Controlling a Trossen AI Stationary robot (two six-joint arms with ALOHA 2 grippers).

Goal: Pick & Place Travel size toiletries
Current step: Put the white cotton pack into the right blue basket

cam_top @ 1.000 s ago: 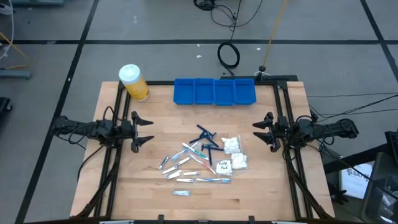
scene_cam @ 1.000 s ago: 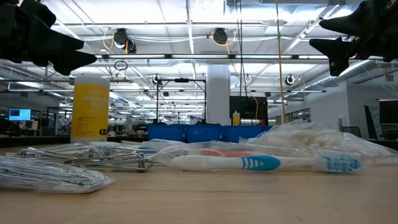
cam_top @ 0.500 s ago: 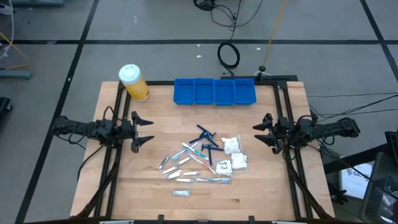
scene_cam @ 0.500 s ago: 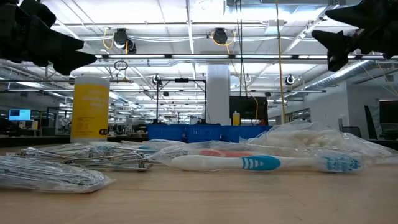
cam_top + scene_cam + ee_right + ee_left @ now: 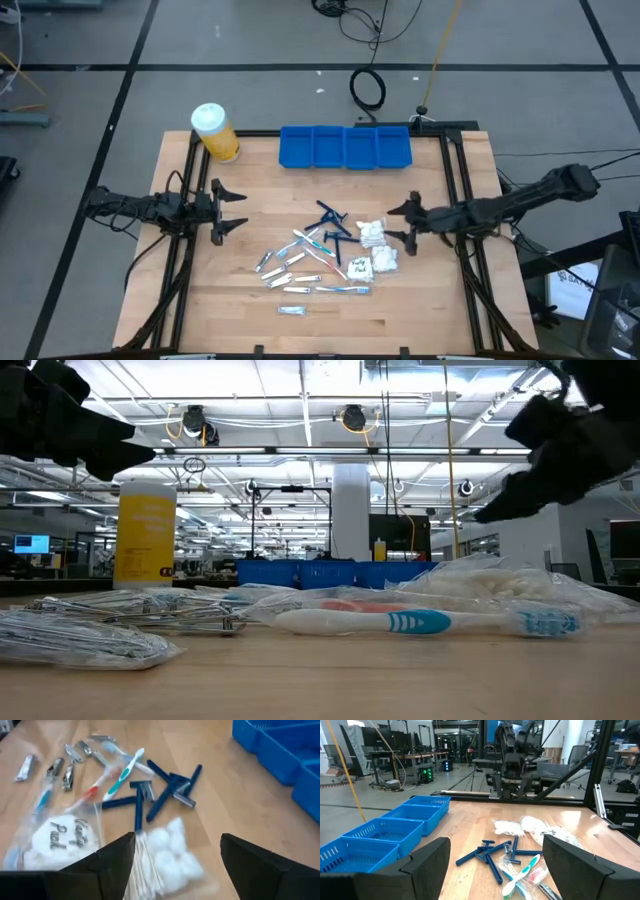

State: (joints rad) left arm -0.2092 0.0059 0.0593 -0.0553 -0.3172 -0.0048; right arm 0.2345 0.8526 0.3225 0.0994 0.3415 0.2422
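The right gripper hangs with its fingers spread wide and nothing between them, just beside the white packets at the right edge of the toiletry cluster. Its arm reaches in low from the right side of the table, stretched nearly flat. In the right wrist view the nearest packet of cotton balls and swabs is partly cut off by the dark fingers, and a second packet with handwriting on it runs out of the frame.

Further left lie the dark blue razors, crossed over one another, then the toothbrushes and the small silver nail clippers, with one sachet lying apart near the table's front edge. From table height the wrapped items on the left blur into a tangle; only one blue-white toothbrush reads clearly.

The blue compartment tray sits at the table's back edge, its four sections holding nothing. A yellow jar stands to its left.

The left gripper waits at the left side, released and spread, well apart from the cluster.
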